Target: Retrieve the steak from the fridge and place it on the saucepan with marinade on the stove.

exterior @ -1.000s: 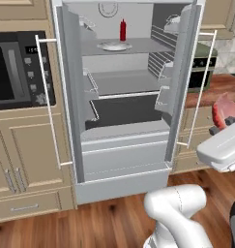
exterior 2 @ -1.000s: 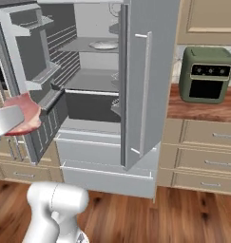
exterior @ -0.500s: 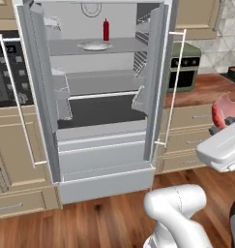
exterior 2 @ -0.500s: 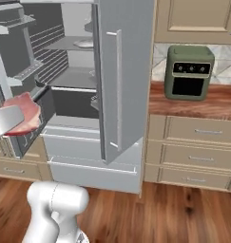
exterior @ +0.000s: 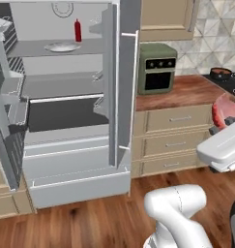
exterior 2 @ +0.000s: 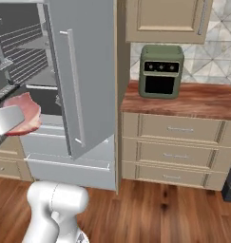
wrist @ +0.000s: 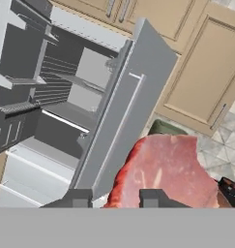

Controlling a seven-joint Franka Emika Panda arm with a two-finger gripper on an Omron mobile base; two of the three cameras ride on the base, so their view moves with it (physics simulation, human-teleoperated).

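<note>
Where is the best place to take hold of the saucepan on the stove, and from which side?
The saucepan with marinade shows at the far right of the left base view, on the stove. Its handle is not clear from here. Probably the handle is best gripped across its width from above, since the pan holds liquid and must stay level. The gripper holds the steak now.

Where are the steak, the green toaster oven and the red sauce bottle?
steak point(exterior 2: 25, 114), right base view, middle of the red slab.
green toaster oven point(exterior 2: 160, 71), right base view, its front.
red sauce bottle point(exterior: 78, 31), left base view, its body.
</note>
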